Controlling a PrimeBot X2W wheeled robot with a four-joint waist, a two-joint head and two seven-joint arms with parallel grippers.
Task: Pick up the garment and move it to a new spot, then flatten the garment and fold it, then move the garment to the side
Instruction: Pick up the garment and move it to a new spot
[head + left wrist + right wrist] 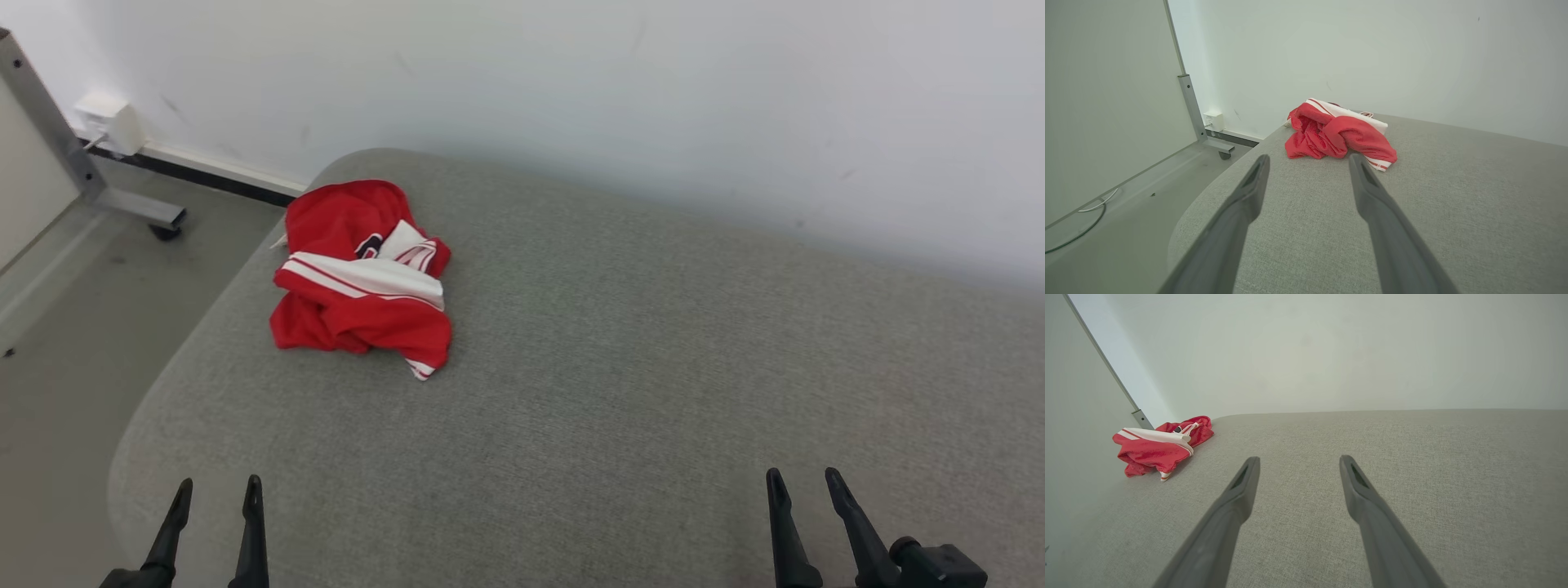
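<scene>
Left pincer (219, 483) spread open, empty, low over near edge of grey fabric surface (653, 367). Right pincer (802, 474) likewise open, empty. Red-and-white garment (359, 278) lies crumpled at surface's far left corner, well apart from both.

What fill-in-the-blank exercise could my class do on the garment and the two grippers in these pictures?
1. The crumpled garment on the grey cushion is mainly ____ with white stripes.
2. Of the left gripper and the right gripper, the garment lies nearer the ____ one.
3. Both grippers stand ____, holding nothing.
Missing words: red; left; open.
</scene>
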